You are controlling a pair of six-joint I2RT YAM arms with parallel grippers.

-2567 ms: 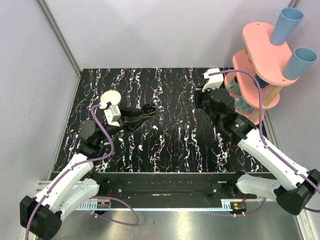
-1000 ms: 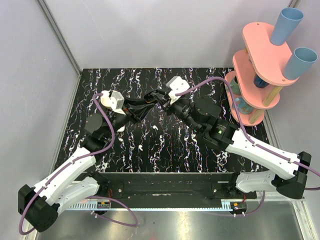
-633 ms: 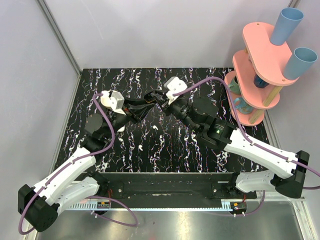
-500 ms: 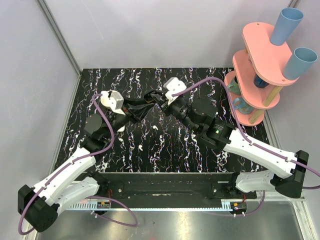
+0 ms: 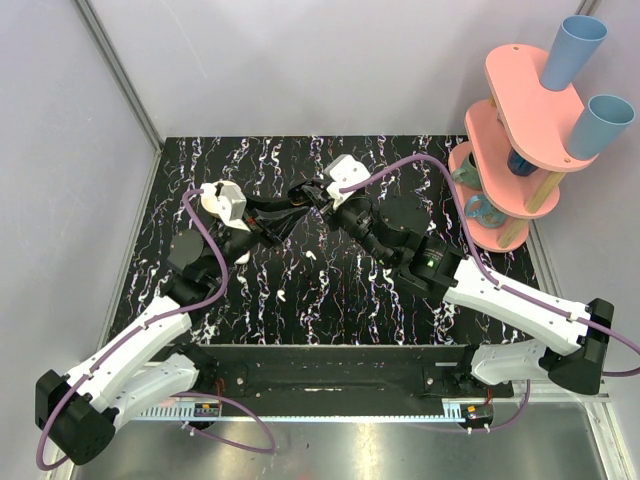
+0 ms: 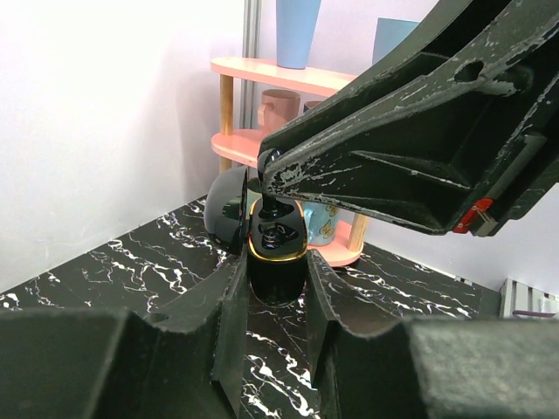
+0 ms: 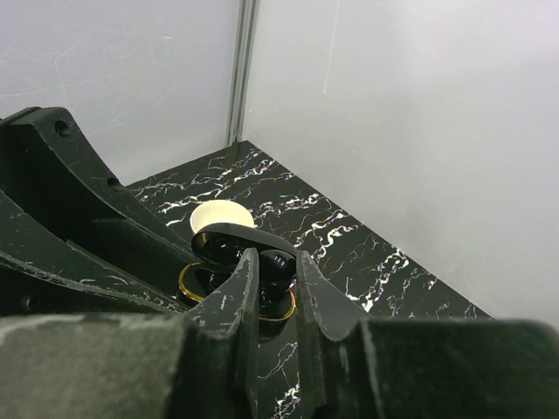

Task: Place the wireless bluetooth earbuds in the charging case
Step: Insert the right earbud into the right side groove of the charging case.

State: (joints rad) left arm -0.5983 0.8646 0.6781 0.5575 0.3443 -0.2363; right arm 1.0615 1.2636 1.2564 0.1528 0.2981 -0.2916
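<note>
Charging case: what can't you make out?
Left wrist: the right gripper covers part of the charging case lid.
Top external: left gripper and right gripper nearly cover the charging case.
Right wrist: own fingers hide the sockets; any earbud is too dark to tell.

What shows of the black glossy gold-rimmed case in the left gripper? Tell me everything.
The black glossy gold-rimmed case looks like hard plastic: a small clamshell, open, its domed lid swung back. Dark rounded pieces sit in its wells. The fingers of the left gripper clamp its base from both sides. The shut right gripper has its tip at the open top; whether they touch is unclear.
</note>
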